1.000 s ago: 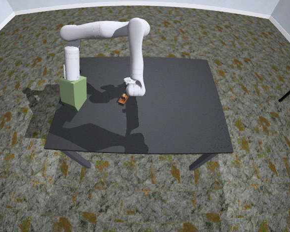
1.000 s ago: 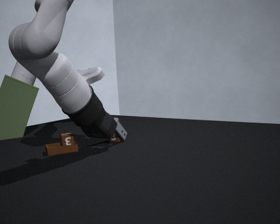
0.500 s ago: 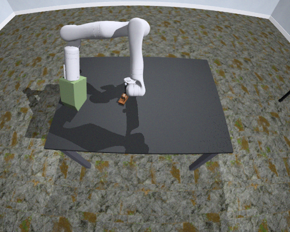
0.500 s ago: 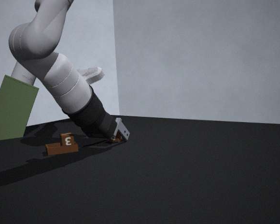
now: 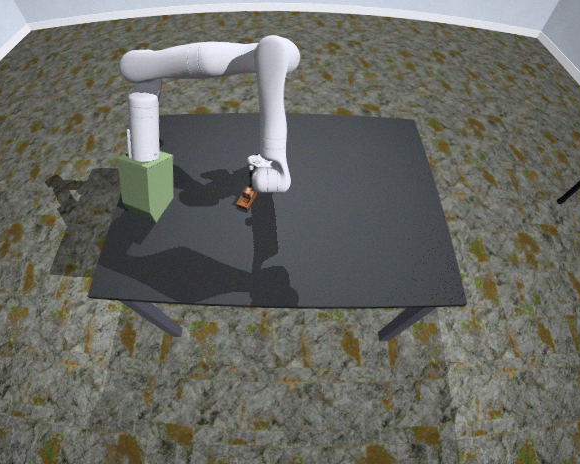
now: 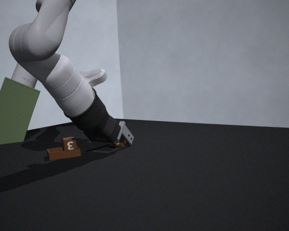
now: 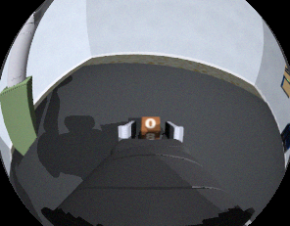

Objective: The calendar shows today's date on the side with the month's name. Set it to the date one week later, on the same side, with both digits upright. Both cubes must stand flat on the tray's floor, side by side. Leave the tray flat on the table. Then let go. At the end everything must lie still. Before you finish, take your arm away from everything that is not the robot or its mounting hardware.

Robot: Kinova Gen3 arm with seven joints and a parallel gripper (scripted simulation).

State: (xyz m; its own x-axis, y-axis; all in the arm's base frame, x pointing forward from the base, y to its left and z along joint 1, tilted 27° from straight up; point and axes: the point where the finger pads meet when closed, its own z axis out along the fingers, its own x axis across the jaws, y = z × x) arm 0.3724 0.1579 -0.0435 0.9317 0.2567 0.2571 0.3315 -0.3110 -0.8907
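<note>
The brown tray lies flat on the table. One brown cube stands in one end of it; the side facing the exterior camera bears a white 3 that is upside down. The tray's other end is empty. The second cube is on the table outside the tray and shows a white 0 in the wrist view. My gripper is open, tilted low over the table, with a finger on each side of this cube and gaps beside it. In the top view the arm hides the gripper and this cube.
The green base block carries the arm at the table's left side. The tray lies between this block and my gripper, close to the gripper. The table's edges are far from the cubes.
</note>
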